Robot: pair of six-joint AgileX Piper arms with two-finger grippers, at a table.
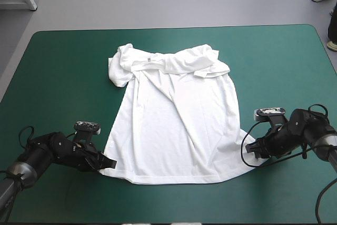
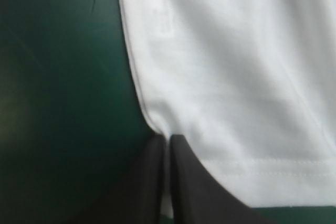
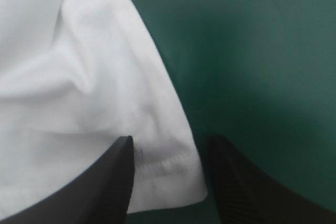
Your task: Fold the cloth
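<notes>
The left gripper (image 2: pixel 167 140) is pinched all but closed on the T-shirt (image 1: pixel 174 125). Its two black fingers (image 2: pixel 191 182) meet in a narrow arch with a sliver of white cloth caught between them. It holds the shirt at the left corner of the hem, where the side edge comes down to the stitching. From that corner a double row of stitches runs along the hem away from the fingers.

The right gripper (image 3: pixel 170 142) is at the hem's other corner with its fingers spread apart. One finger is over the cloth and the other is just outside the shirt's side edge, over the teal-green cover (image 1: pixel 63 77). The stitched corner lies flat between them, unclamped.

The T-shirt lies spread on the cover with the hem end between the two grippers and the collar end farthest from them. Bare cover shows all round it. The lower body is smooth and flat, widening toward the hem. A long raised fold runs diagonally from below the collar toward the right part of the hem. The collar end is rumpled. The left sleeve is bunched into a small lump at the shoulder, and the right sleeve is turned in over the chest in loose overlapping layers. The neckband shows as a pale strip between them.
</notes>
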